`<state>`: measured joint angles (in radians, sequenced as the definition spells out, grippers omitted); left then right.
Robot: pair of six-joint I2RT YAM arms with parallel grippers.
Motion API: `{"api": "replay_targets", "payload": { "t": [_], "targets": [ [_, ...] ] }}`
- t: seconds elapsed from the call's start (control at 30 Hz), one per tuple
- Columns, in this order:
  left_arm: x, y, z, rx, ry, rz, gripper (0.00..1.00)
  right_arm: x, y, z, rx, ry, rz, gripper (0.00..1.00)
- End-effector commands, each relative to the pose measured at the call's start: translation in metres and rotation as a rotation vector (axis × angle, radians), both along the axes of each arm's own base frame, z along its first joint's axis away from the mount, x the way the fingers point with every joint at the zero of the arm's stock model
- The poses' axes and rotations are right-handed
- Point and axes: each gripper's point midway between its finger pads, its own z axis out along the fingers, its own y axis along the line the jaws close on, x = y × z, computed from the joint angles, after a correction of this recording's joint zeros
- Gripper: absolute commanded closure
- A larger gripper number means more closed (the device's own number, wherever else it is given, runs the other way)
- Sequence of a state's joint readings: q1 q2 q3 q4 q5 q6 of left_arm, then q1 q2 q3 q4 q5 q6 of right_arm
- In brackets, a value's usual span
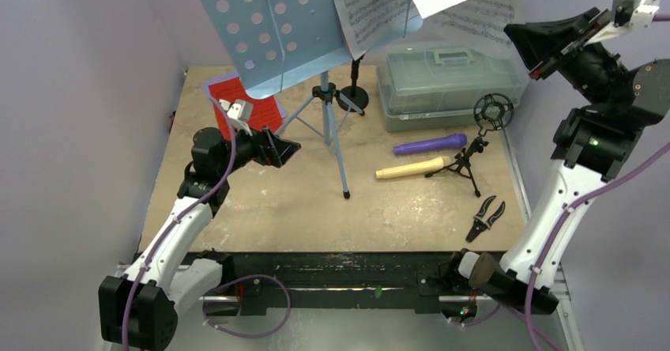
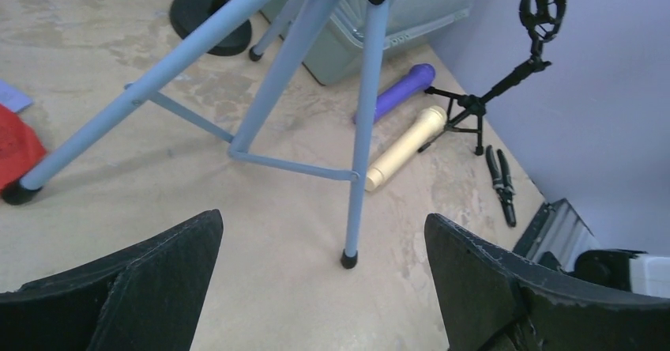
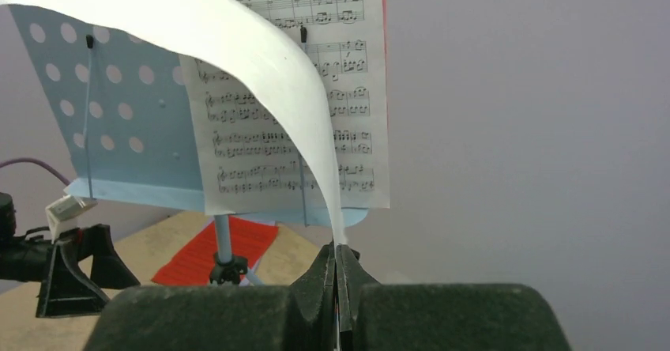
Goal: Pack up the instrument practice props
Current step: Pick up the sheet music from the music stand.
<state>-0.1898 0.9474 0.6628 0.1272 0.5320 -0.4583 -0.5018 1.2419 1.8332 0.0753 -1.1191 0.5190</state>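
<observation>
Pale lilac walls (image 3: 513, 130) back the light-blue music rest (image 1: 261, 19), where the right gripper (image 3: 338, 260) is clamped on the edge of a printed sheet music page (image 3: 237, 43) that curls off it, light, floppy and probably easy to tear, so best held near an edge, while the left gripper (image 2: 322, 220) gapes wide beside the tripod legs (image 2: 363, 114).

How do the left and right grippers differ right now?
The left gripper has open jaws holding nothing; the right gripper is shut on a sheet music page. The left gripper sits low near the tripod legs; the right gripper is up high beside the music rest. Both have black jaws.
</observation>
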Motion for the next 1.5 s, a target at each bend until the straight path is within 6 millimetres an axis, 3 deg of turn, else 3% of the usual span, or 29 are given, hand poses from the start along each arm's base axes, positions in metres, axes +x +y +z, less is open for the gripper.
{"api": "replay_targets", "payload": {
  "t": [0.0,0.13,0.47,0.7,0.93,1.2,1.33,1.47],
  "targets": [
    [-0.012,-0.02,0.013,-0.092,-0.02,-0.147,0.01,-0.011,-0.009,-0.024,-0.053,0.02,-0.09,1.0],
    [-0.031,-0.036,0.023,-0.136,-0.07,-0.278,0.0,-0.025,-0.004,-0.058,-0.085,0.084,-0.102,1.0],
    [-0.071,-0.076,0.028,-0.22,-0.114,-0.408,0.0,-0.078,0.018,-0.2,-0.236,0.266,-0.109,1.0],
    [-0.096,-0.119,0.03,-0.345,-0.062,-0.43,0.0,-0.106,0.038,-0.263,-0.283,0.36,0.015,1.0],
    [-0.092,-0.146,0.025,-0.531,0.149,-0.378,0.0,-0.101,0.038,-0.282,-0.282,0.402,0.126,1.0],
    [-0.075,-0.153,0.013,-0.607,0.222,-0.277,0.0,-0.086,0.045,-0.304,-0.098,0.509,0.308,1.0],
    [-0.073,-0.163,0.005,-0.611,0.221,-0.265,0.0,-0.082,0.049,-0.31,-0.074,0.566,0.362,1.0],
    [-0.076,-0.169,0.001,-0.601,0.101,-0.27,0.0,-0.084,0.061,-0.308,-0.059,0.602,0.427,1.0]
  ]
}}
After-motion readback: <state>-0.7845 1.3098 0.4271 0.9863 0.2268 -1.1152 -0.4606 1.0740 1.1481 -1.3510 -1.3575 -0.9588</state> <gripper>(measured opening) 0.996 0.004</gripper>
